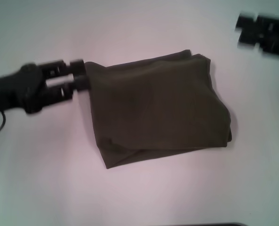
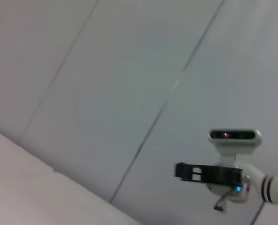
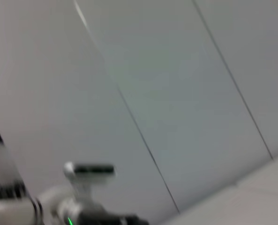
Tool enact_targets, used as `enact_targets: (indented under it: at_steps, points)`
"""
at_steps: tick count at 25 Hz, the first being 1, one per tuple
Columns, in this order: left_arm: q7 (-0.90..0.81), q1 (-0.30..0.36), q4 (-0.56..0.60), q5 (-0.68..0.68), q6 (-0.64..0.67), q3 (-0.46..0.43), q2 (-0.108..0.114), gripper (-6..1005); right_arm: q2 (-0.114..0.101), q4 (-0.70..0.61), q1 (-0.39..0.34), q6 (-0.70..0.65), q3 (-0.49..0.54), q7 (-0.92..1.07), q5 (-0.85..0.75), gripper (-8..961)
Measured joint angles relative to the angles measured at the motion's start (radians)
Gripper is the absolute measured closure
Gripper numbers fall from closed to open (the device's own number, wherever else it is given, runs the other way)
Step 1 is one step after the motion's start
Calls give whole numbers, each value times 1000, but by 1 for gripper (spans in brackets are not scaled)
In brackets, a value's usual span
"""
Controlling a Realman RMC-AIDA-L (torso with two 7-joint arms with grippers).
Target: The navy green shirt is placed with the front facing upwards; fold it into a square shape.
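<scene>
The navy green shirt [image 1: 160, 110] lies folded into a rough rectangle at the middle of the white table [image 1: 45, 179], plain olive side up, with no letters or collar showing. Its near left corner is uneven, with a loose flap along the near edge. My left gripper [image 1: 79, 74] is above the shirt's far left corner, open, fingertips well above the cloth edge with nothing clamped between them. My right gripper [image 1: 264, 34] hovers off the shirt at the far right. It also shows as a black shape [image 2: 206, 173] in the left wrist view.
Both wrist views look up at grey wall panels [image 2: 129, 70] and the opposite arm [image 3: 89, 169]. Bare table surrounds the shirt on all sides.
</scene>
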Motion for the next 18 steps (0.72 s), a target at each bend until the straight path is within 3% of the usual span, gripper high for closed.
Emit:
enact_targets:
  at_steps: [4, 7, 10, 16, 18]
  points:
    - [75, 51, 18, 7, -10, 33, 0, 429, 60, -116, -66, 51, 5, -124, -141, 437]
    - [116, 81, 48, 13, -27, 32, -3, 363, 89, -130, -115, 61, 15, -215, -144, 332]
    - [199, 108, 69, 16, -42, 29, -10, 297, 95, -80, -139, 53, 13, -292, -142, 207]
    - [369, 161, 112, 20, -92, 33, -36, 90, 97, 107, -144, 51, -8, -518, -187, 131]
    - [379, 163, 130, 29, -89, 33, -34, 90, 97, 157, -141, 51, -23, -594, -213, 129]
